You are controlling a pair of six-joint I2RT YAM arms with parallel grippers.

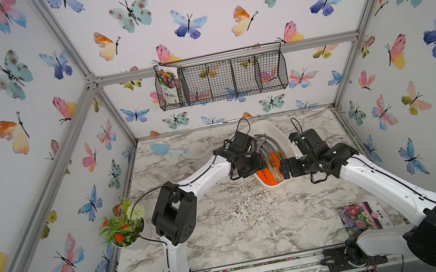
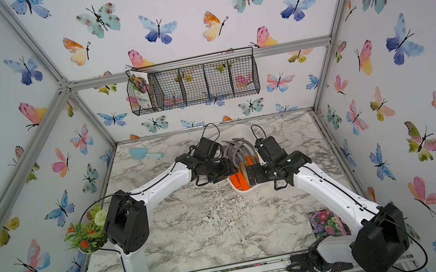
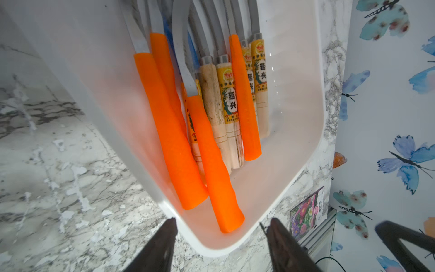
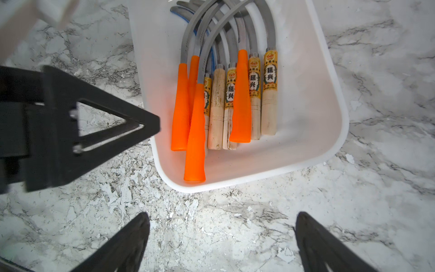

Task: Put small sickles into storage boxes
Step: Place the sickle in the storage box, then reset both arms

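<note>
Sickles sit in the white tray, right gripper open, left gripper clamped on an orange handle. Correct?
No: the left gripper is open and holds nothing; the left wrist view shows its jaws apart, clear of the nearest orange handle. Sickles in the white tray and right gripper open both hold.

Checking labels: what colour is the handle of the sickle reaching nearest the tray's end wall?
Bright orange; that handle shows best in the right wrist view.

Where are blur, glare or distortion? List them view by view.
Both top views: even light, wide-angle splay of the aluminium frame rails. Left wrist: white plastic tray's near wall is blurred. Right wrist: bright orange sickle handles oversaturated, tinting the tray wall.
</note>
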